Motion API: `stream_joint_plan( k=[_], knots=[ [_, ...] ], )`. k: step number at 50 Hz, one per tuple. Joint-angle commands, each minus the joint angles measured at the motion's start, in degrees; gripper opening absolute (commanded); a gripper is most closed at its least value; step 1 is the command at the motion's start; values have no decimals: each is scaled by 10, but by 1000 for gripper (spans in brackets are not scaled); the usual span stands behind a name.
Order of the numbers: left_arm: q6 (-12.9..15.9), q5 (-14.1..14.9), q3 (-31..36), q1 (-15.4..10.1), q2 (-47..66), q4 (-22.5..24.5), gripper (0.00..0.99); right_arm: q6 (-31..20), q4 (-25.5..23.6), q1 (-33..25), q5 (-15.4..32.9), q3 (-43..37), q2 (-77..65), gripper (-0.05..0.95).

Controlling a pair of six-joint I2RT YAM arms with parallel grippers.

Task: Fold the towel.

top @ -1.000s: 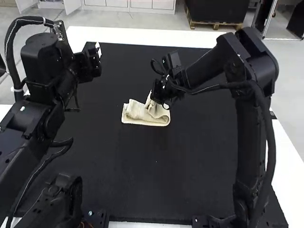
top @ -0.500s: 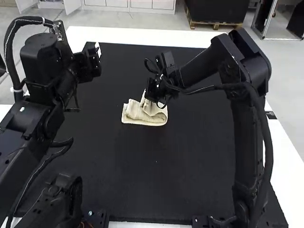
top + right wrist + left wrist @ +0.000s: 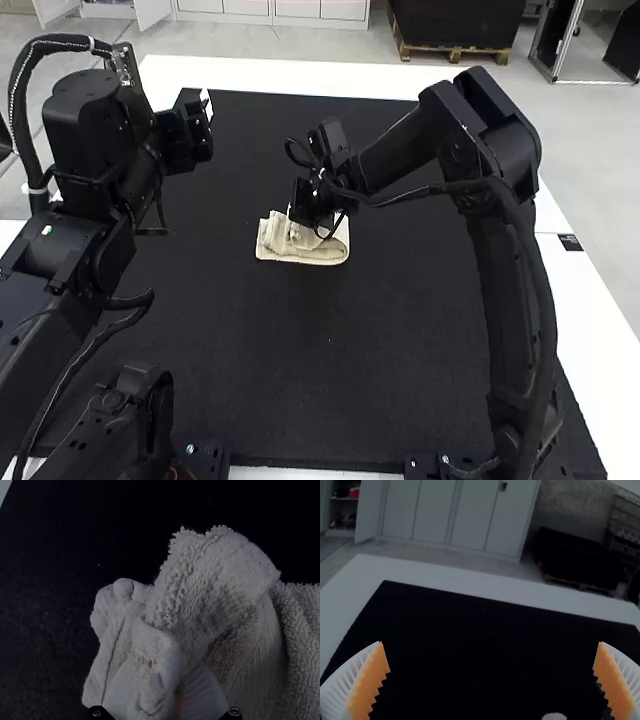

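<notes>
My right claw (image 3: 167,675) is clenched on a bunched flap of the cream towel (image 3: 275,236), mid-table on the black mat (image 3: 330,350); my left claw (image 3: 491,652) is spread. Folding looks mostly done; laying down and flattening seem left.

The white table (image 3: 290,74) is largely covered by a black mat (image 3: 340,370), beyond which a white border is exposed along the far and right sides. The mat is partly overlain by a cream towel (image 3: 310,254), loosely folded and rumpled.
</notes>
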Motion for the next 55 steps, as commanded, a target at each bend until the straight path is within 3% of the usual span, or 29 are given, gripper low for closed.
stream_joint_plan(
  k=[1, 4, 7, 14, 17, 26, 55],
  knots=[
    [-5, -4, 4, -6, -8, 3, 964, -1, 3, 9, 2, 18, 4, -5],
    [-5, -4, 3, -6, -8, 3, 964, 0, 3, 9, 2, 16, 4, 39],
    [-5, -4, 3, -6, -8, 3, 964, 2, 3, 9, 2, 16, 5, 164],
    [-5, -4, 3, -6, -8, 3, 964, 7, -1, 11, 2, 18, 4, 661],
    [-5, -4, 3, -7, -8, 3, 964, 7, -3, 16, 2, 18, 4, 789],
    [-5, -4, 3, -6, -8, 4, 964, 6, -3, 24, 2, 20, 2, 903],
    [-5, -4, 2, -6, -8, 4, 964, 13, -14, 50, 2, 49, -26, 905]
  ],
)
